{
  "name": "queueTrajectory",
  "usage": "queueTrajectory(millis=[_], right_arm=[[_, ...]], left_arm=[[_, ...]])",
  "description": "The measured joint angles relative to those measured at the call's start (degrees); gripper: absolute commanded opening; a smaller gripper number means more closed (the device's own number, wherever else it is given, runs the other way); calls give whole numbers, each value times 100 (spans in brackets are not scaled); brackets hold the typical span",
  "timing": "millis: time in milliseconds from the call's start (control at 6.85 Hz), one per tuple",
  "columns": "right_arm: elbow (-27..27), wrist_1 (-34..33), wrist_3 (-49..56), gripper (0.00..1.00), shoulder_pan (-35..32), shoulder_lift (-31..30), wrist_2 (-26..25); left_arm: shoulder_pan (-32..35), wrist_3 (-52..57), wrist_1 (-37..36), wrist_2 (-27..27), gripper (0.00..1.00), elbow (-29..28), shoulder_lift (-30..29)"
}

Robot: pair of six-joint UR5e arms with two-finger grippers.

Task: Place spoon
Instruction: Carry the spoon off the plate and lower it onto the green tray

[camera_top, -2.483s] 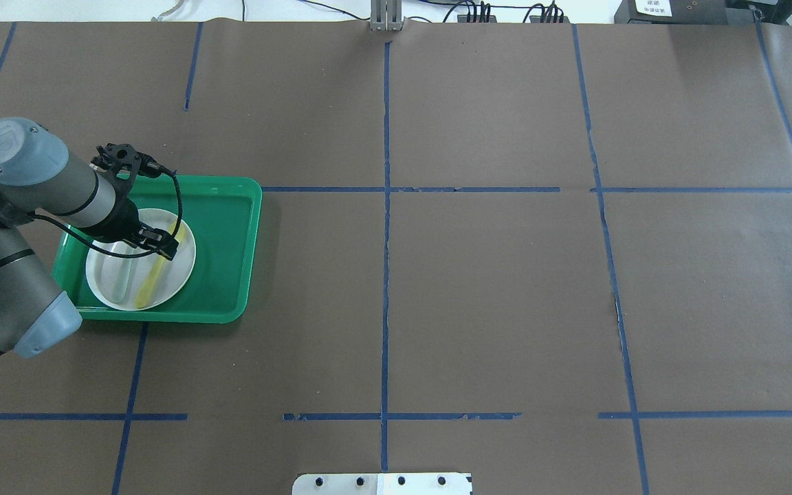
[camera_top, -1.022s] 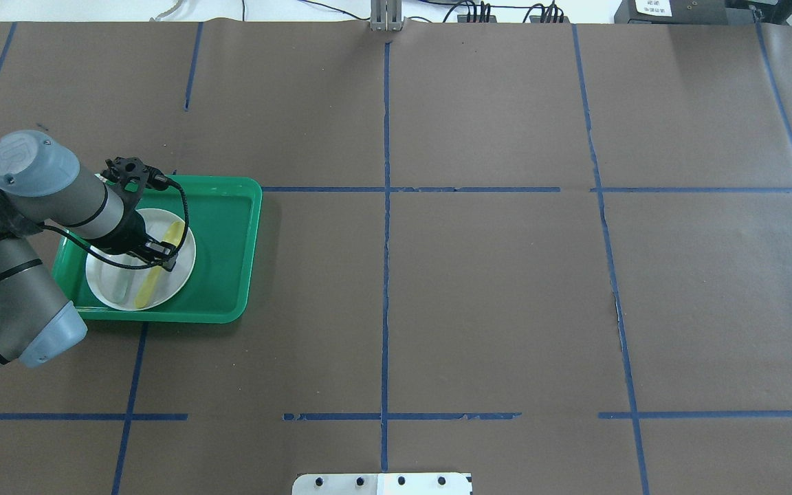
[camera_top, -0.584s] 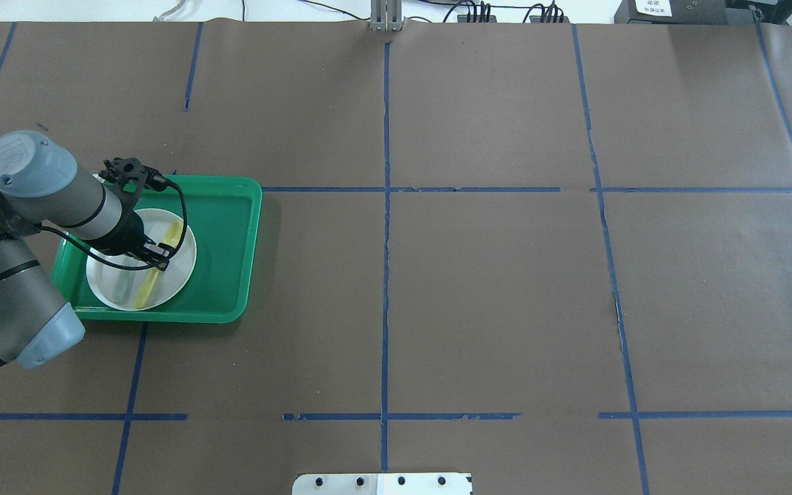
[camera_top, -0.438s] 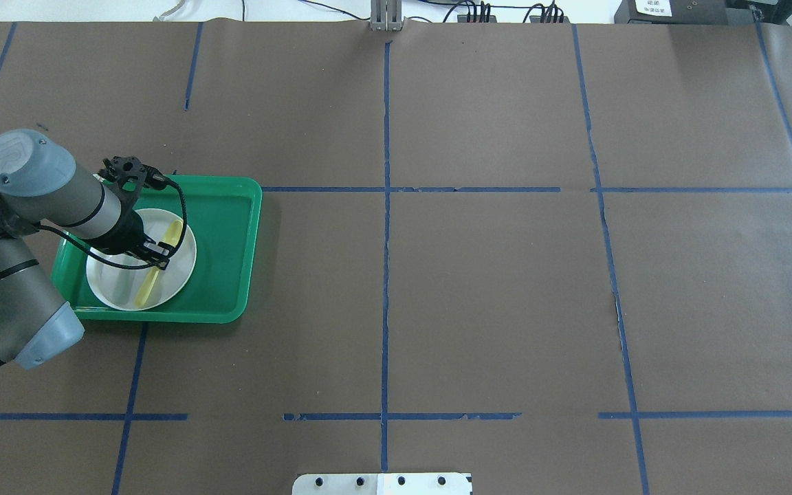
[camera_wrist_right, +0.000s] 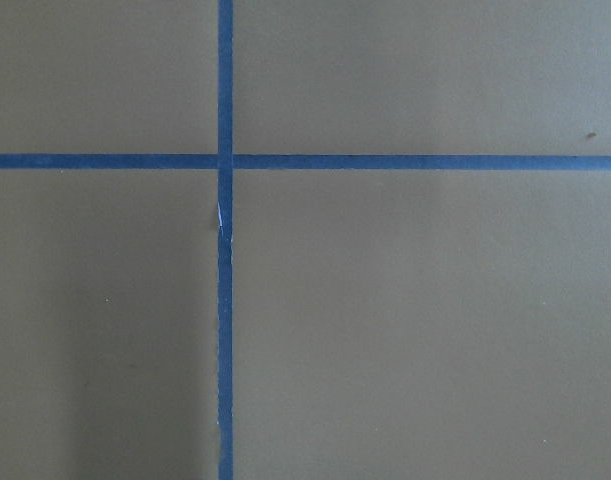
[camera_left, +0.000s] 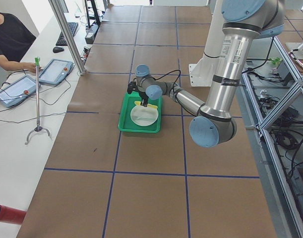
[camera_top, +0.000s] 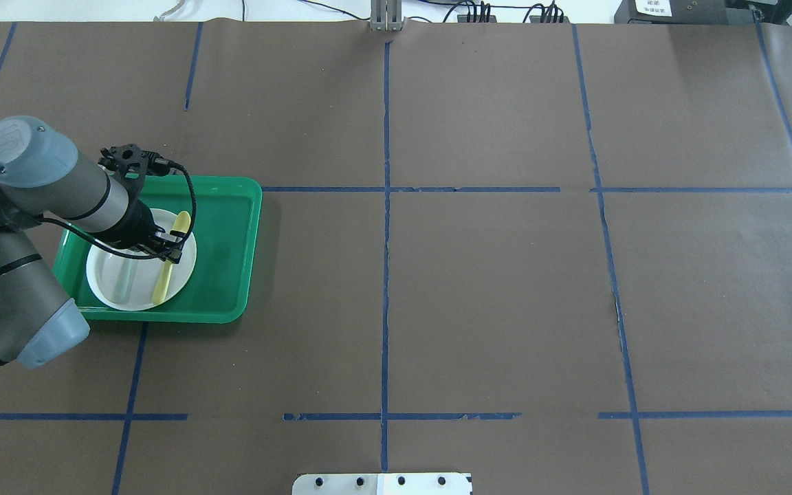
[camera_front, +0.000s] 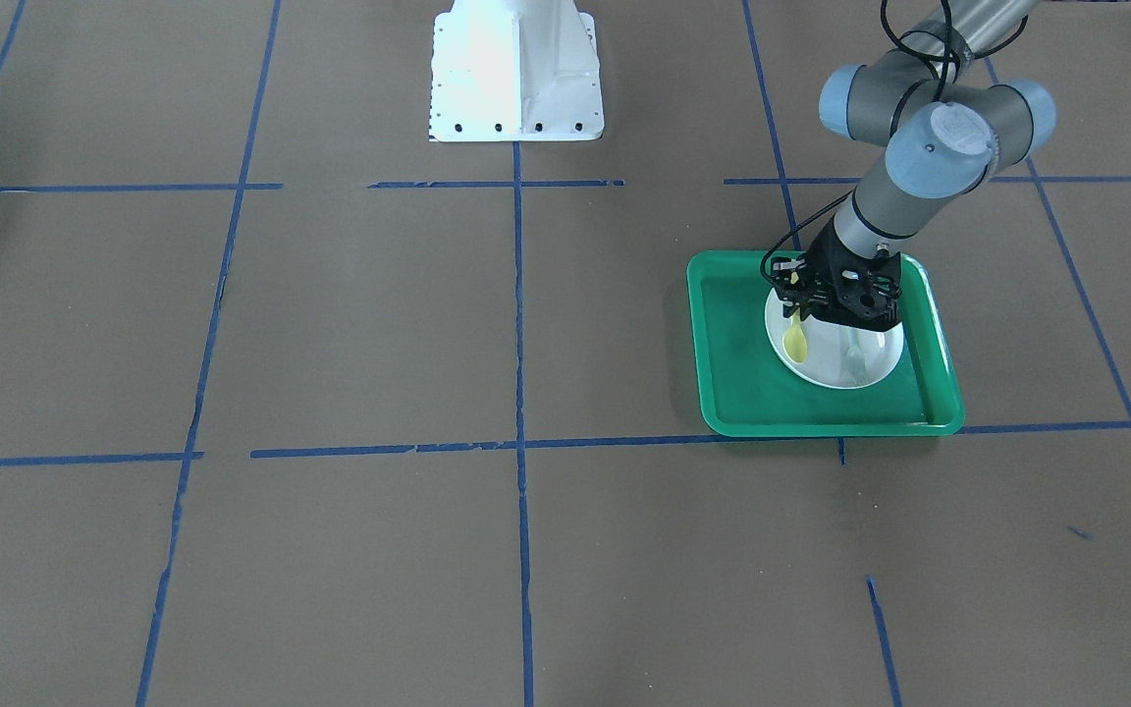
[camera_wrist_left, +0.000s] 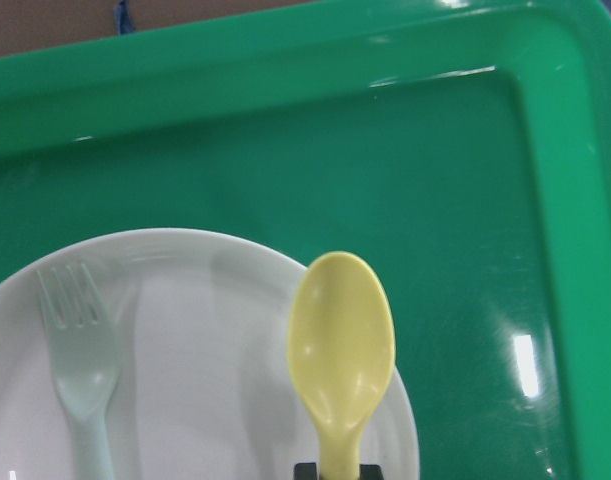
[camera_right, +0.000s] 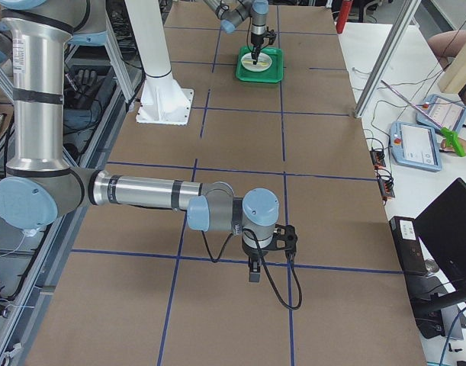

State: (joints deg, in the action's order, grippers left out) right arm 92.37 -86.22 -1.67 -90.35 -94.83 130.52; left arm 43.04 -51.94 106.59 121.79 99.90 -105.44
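Left arm enters the overhead view from 9 o'clock. The left gripper [camera_top: 169, 251] sits over the round white plate [camera_wrist_left: 205, 380], toward the plate's 3 o'clock side. Its fingers are clamped on the slim handle of the small pale-yellow plastic spoon [camera_wrist_left: 342, 345]. In the wrist view the handle runs down between the black fingertips at 6 o'clock of the frame. In the overhead view the grip is roughly mid-handle.

Spoon orientation, overhead view: oval bowl toward 12–1 o'clock, free handle end toward 6–7 o'clock. The bowl overhangs the plate rim at about 2 o'clock, so it is partly over the plate and partly over the floor of the rectangular green plastic tray [camera_wrist_left: 435, 180]. The handle end is over the plate near its 5 o'clock edge. Contact between spoon and plate: cannot tell.

Pale grey-green translucent fork [camera_wrist_left: 80, 370] lies flat on the plate at the 9 o'clock side in the wrist view. Its tines point toward 12 o'clock. It is roughly parallel to the spoon and apart from it.

The plate sits inside the tray, in the tray's 9 o'clock half (overhead view). The tray rests on the brown paper table cover [camera_top: 492, 289], at 9 o'clock of the table.

The right gripper [camera_right: 253, 274] shows only in the right side view. It points down above the paper near a crossing of blue tape lines [camera_wrist_right: 225, 300], well apart from the tray. Fingers apart or together: cannot tell.
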Motion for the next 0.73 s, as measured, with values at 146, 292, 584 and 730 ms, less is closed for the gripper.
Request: queueTrajectory(millis=[146,292,584,730], right_arm=[[0,0,0,100,0,0,0],[0,0,0,100,0,0,0],[0,0,0,100,0,0,0],[0,0,0,100,0,0,0]], left_arm=[[-23,-606,-42,5,0,-71,-213],[-56,-1018,-55,3,0,-226,-412],[-129,-1233,-20,-17,0,-609,-661],[-143,-1210,7,-36,0,-718,-700]])
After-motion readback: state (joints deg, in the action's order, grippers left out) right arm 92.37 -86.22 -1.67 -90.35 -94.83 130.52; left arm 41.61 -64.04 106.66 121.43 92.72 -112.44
